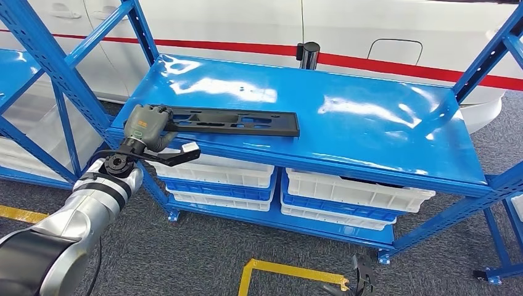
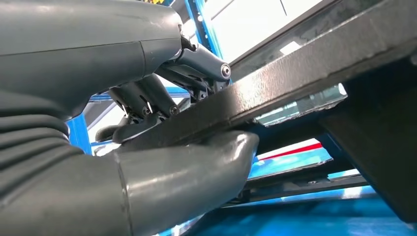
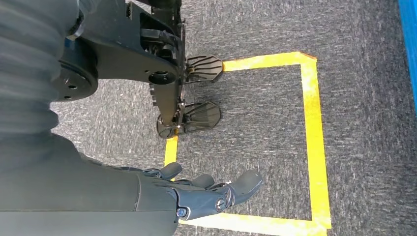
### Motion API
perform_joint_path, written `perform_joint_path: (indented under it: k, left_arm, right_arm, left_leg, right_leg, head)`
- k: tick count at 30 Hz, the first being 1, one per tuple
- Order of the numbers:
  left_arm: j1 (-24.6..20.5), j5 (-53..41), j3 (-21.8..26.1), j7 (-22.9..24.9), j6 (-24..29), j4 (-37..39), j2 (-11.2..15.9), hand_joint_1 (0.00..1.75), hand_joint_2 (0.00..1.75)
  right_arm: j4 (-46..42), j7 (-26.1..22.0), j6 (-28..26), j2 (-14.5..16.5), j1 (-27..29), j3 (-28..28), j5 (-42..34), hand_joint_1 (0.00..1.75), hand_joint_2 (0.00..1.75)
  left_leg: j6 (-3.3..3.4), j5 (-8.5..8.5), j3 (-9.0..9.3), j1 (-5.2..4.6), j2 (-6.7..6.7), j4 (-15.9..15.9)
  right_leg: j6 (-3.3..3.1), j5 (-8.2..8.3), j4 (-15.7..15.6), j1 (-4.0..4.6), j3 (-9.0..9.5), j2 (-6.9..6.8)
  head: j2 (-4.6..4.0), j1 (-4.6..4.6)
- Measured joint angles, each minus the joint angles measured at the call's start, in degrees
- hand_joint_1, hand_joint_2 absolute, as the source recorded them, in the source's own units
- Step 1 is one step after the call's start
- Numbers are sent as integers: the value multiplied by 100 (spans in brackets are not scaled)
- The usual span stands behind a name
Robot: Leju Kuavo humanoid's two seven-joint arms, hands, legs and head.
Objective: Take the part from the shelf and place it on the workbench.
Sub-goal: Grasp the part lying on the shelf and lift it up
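One long black part (image 1: 231,120) is held tilted over the blue shelf (image 1: 345,117), near its front edge. The left robot hand (image 1: 145,126) grips the part's end, thumb beneath. The right robot hand (image 3: 206,191) hangs empty, fingers spread, over grey floor (image 3: 364,123). Four white bins (image 1: 351,194) sit below.

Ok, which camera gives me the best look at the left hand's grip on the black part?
The left wrist view: the thumb presses one face of the black part and the fingers wrap the other. The head view shows the left hand on the part's end over the shelf, contact hidden. The right wrist view faces the floor.
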Motion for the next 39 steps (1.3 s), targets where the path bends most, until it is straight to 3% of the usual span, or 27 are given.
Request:
perform_joint_path:
  k: [13,25,39]
  left_arm:
    - [209,40,346,-57,-2,-426,-2,175,175]
    - [448,-15,366,36,-2,-985,0,175,175]
    - [679,-17,-32,268,-4,-2116,-6,175,175]
  right_arm:
    - [0,-4,0,2,-4,-2,10,0,175]
    - [0,-5,3,2,-18,-2,37,0,175]
    - [0,-30,13,4,-26,-8,68,0,175]
  left_leg:
    - [0,0,-1,0,-1,0]
    - [0,0,-2,0,-1,0]
    - [0,0,-5,0,-1,1]
  right_leg:
    - [0,0,0,0,-1,0]
    - [0,0,0,0,-1,0]
    - [0,0,0,-1,-6,0]
  head:
    - [1,0]
    - [0,1]
    - [0,1]
